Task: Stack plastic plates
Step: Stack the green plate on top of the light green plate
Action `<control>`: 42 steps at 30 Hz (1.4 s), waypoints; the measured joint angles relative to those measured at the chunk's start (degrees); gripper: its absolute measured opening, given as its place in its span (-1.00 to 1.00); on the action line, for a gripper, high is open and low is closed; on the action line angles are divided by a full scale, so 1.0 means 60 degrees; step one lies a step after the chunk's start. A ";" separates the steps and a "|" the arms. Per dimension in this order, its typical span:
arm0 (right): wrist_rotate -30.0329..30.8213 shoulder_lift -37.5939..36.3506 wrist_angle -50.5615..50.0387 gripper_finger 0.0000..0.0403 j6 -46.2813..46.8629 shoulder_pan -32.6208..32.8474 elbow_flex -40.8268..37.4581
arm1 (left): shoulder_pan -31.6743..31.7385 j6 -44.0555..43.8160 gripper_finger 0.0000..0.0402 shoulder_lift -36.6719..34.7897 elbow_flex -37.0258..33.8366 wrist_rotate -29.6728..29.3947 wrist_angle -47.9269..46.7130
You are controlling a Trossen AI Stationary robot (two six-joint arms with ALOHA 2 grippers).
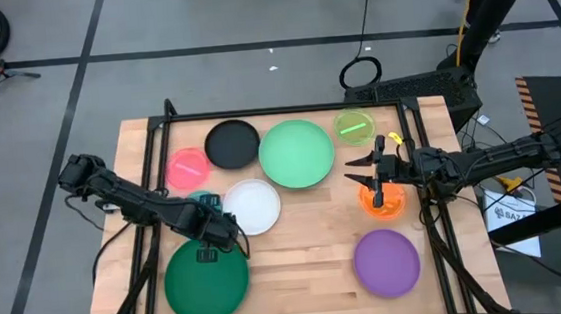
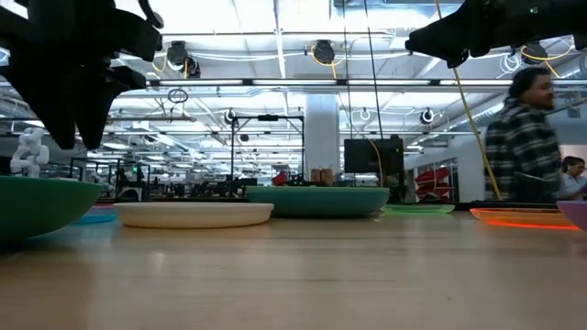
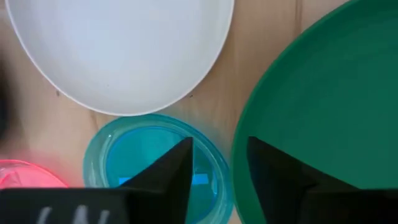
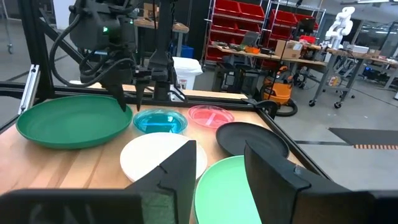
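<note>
In the high view, nine plates lie flat on the wooden table: dark green (image 1: pixel 207 283), white (image 1: pixel 252 206), blue (image 1: pixel 203 197), pink (image 1: pixel 188 168), black (image 1: pixel 232 144), mint (image 1: pixel 296 154), lime (image 1: pixel 354 126), orange (image 1: pixel 385 204) and purple (image 1: pixel 387 263). My left gripper (image 1: pixel 209 249) hangs open above the dark green plate's far rim (image 3: pixel 249 124). In the left wrist view, one finger is over the blue plate (image 3: pixel 143 143) and the other is over the green one. My right gripper (image 1: pixel 360 171) is open and raised beside the orange plate, facing the mint plate (image 4: pixel 227 186).
A black frame borders the table's far and side edges (image 1: pixel 287 109). Bare wood lies between the dark green and purple plates (image 1: pixel 304 265). In the low view a person in a checked shirt (image 2: pixel 523 137) stands in the room beyond the table's right side.
</note>
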 joint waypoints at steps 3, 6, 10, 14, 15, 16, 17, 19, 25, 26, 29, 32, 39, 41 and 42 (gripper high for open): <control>0.0000 0.0000 -0.0011 -0.37 0.0079 0.0000 0.0000 | -0.0056 0.0069 -0.07 0.0000 -0.0273 -0.0024 0.0332; 0.0000 0.0000 -0.0041 -0.37 0.0086 0.0000 0.0000 | -0.0055 0.0107 -0.05 0.0004 -0.0602 -0.0035 0.0719; -0.0004 0.0000 -0.0066 -0.37 0.0089 0.0000 0.0000 | -0.0052 0.0066 -0.05 0.0004 -0.0935 -0.0046 0.1039; -0.0004 0.0000 -0.0066 -0.37 0.0086 0.0000 0.0000 | -0.0062 0.0061 -0.05 0.0007 -0.1211 0.0044 0.1557; -0.0004 0.0000 -0.0066 -0.37 0.0090 0.0000 0.0000 | -0.0068 0.0058 -0.05 0.0007 -0.1276 0.0108 0.1666; -0.0004 0.0000 -0.0066 -0.37 0.0086 0.0000 0.0000 | -0.0074 0.0058 -0.05 0.0007 -0.1321 0.0165 0.1749; -0.0004 0.0000 -0.0066 -0.37 0.0086 0.0000 0.0000 | -0.0078 0.0058 -0.05 0.0007 -0.1373 0.0245 0.1842; -0.0004 0.0000 -0.0067 -0.37 0.0086 0.0000 0.0000 | -0.0085 0.0052 -0.05 0.0007 -0.1495 0.0299 0.2071; -0.0004 0.0000 -0.0069 -0.37 0.0086 -0.0001 0.0000 | -0.0085 0.0070 -0.05 0.0010 -0.2085 0.0356 0.3050; -0.0004 0.0000 -0.0069 -0.37 0.0086 0.0000 0.0000 | -0.0085 0.0099 -0.05 0.0007 -0.2184 0.0411 0.3213; -0.0004 -0.0004 -0.0069 -0.37 0.0086 0.0000 0.0000 | -0.0096 0.0088 -0.05 0.0007 -0.2295 0.0551 0.3330; -0.0004 0.0000 -0.0069 -0.37 0.0086 -0.0002 0.0000 | -0.0126 0.0062 -0.05 0.0011 -0.2295 0.0563 0.3428; -0.0005 -0.0004 -0.0069 -0.37 0.0087 0.0000 0.0000 | -0.0284 0.0058 -0.05 0.0011 -0.2295 0.0559 0.3519; -0.0005 -0.0002 -0.0069 -0.37 0.0119 0.0000 0.0000 | -0.0337 0.0056 -0.05 0.0010 -0.2295 0.0559 0.3523; -0.0007 -0.0004 -0.0069 -0.37 0.0157 0.0000 0.0000 | -0.0366 0.0051 -0.05 0.0009 -0.2295 0.0555 0.3523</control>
